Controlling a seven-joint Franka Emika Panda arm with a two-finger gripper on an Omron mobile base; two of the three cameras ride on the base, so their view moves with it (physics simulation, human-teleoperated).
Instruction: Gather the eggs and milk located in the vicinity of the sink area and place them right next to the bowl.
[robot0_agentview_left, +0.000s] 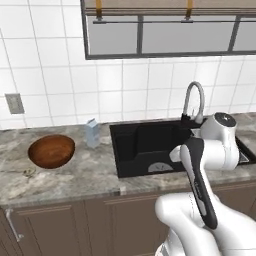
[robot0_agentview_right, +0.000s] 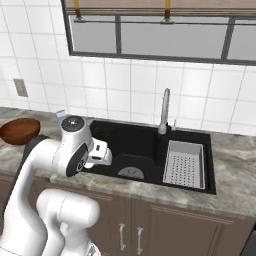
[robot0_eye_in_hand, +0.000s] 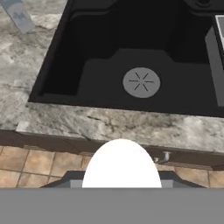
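A white egg (robot0_eye_in_hand: 121, 164) sits between my gripper's (robot0_eye_in_hand: 121, 180) dark fingers, and the gripper is shut on it. In the hand view the egg hangs above the counter's front edge, facing the black sink (robot0_eye_in_hand: 131, 52). My hand (robot0_agentview_right: 101, 152) is over the sink's front left corner. The milk carton (robot0_agentview_left: 92, 132) stands upright on the counter just left of the sink (robot0_agentview_left: 145, 145), and its top peeks out behind my arm (robot0_agentview_right: 61, 116). The reddish-brown bowl (robot0_agentview_left: 51, 151) rests further left on the counter, apart from the carton, and shows at the left edge (robot0_agentview_right: 20, 131).
A curved grey faucet (robot0_agentview_left: 194, 100) rises behind the sink. A grey perforated tray (robot0_agentview_right: 185, 162) fills the basin's right part. A tiled wall with a window backs the counter. Brown cabinets (robot0_agentview_right: 150, 225) run below.
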